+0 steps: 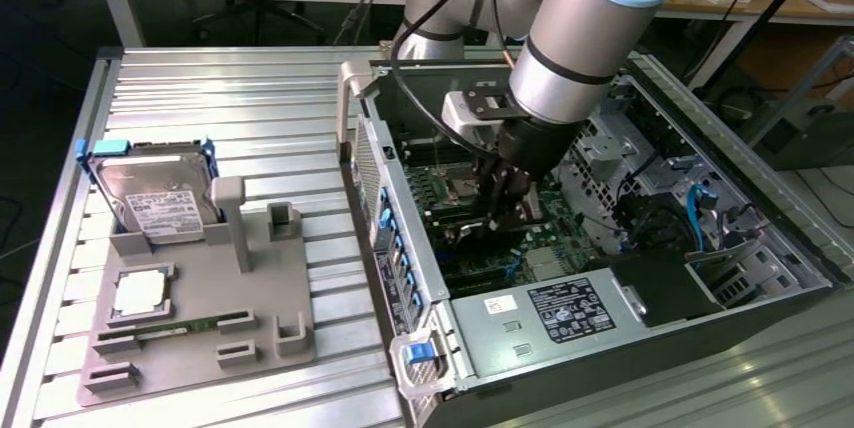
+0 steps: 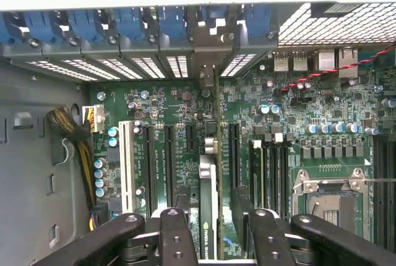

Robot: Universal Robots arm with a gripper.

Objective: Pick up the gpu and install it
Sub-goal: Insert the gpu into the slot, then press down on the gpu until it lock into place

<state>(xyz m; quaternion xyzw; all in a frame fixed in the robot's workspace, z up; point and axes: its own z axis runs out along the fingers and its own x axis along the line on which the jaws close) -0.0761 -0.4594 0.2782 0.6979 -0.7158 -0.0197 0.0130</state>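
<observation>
The gpu (image 2: pixel 208 198) stands on edge on the motherboard (image 2: pixel 297 111), in line with an expansion slot, its silver bracket reaching up to the row of blue slot clips (image 2: pixel 142 25). My gripper (image 2: pixel 210 216) straddles the card from above, with one black finger (image 2: pixel 179 216) on each side. A small gap shows between each finger and the card, so the jaws read as open around it. In the exterior view the gripper (image 1: pixel 501 213) reaches down into the open computer case (image 1: pixel 747 248), over the middle of the board.
A grey fixture plate (image 1: pixel 267 298) at the exterior view's left carries a hard drive (image 1: pixel 154 198), a CPU (image 1: pixel 140 293) and a green RAM stick (image 1: pixel 174 328). The power supply (image 1: pixel 561 313) fills the case's near end. RAM slots (image 2: pixel 266 167) and the CPU socket (image 2: pixel 328 185) are to the card's right in the wrist view.
</observation>
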